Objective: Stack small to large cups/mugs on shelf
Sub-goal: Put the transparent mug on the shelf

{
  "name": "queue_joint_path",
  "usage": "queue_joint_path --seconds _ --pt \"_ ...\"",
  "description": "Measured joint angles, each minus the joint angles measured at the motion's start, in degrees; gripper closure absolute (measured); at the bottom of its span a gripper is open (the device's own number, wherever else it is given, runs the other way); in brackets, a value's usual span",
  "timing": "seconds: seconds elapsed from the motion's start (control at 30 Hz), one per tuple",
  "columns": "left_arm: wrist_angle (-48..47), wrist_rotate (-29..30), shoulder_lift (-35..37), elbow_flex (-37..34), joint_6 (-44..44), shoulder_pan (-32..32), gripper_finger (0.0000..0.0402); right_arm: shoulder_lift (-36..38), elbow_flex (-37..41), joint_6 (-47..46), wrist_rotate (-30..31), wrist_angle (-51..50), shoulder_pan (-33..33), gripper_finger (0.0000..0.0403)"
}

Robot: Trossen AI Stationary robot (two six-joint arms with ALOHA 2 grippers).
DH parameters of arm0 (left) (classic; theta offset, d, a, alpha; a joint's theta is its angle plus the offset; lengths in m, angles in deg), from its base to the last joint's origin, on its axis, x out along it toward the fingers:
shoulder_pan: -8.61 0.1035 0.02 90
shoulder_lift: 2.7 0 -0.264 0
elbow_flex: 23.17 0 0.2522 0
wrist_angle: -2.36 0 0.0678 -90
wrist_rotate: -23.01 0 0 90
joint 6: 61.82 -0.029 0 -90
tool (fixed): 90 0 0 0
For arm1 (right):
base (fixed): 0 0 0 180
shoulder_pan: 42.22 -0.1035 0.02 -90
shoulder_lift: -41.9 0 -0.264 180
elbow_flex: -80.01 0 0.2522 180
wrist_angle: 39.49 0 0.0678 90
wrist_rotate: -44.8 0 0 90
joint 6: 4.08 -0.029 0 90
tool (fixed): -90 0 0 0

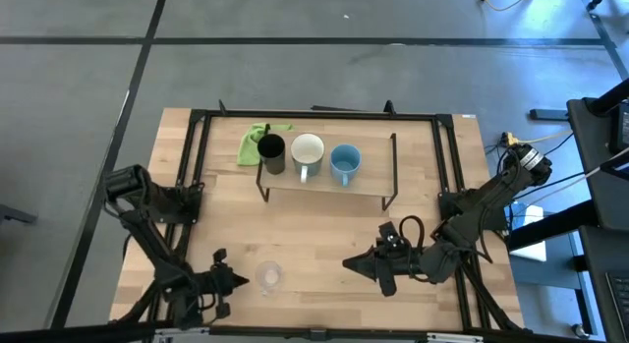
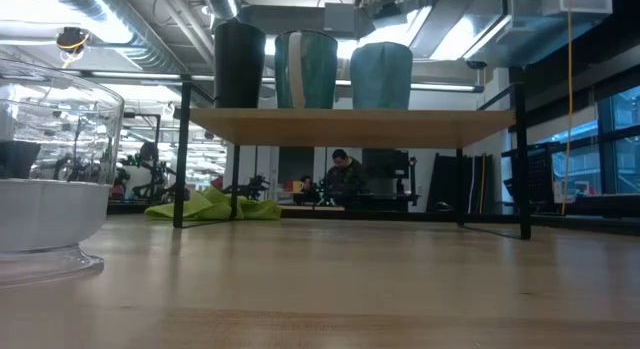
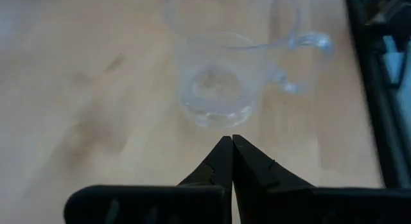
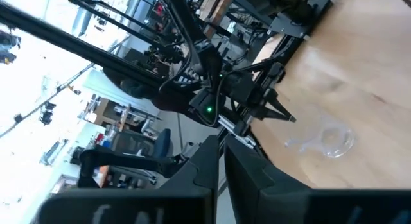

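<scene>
Standing: three cups on shelf (image 1: 369,193), one clear cup (image 1: 268,275) off.

Even, bright overhead light fills the high view, with only faint shadows on the table (image 1: 324,235). In the low view, ceiling lamps and windows glare, leaving the shelf (image 2: 350,122) backlit and the clear cup (image 2: 50,169) blurred. The left wrist view is soft; the right wrist view's background is overexposed.

Three mugs (image 1: 307,154) on shelf (image 1: 369,189); clear cup (image 1: 268,275), seemingly, below.
</scene>
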Motion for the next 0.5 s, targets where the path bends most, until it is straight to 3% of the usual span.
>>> queue_joint_path --seconds 0.1,0.33,0.5 --pt "7.2 -1.39 0.04 -1.79 -6.62 1.8 0.0401 0.0 0.0 -0.57 0.02 0.42 -0.02 0.0375" --pt "11.07 -4.2 0.07 -3.59 -12.98 6.46 0.0401 0.0 0.0 -0.75 0.02 1.24 -0.02 0.0375" --pt "22.95 -8.09 0.07 -6.15 -20.49 9.65 0.0401 0.0 0.0 -0.75 0.02 1.39 -0.03 0.0375"
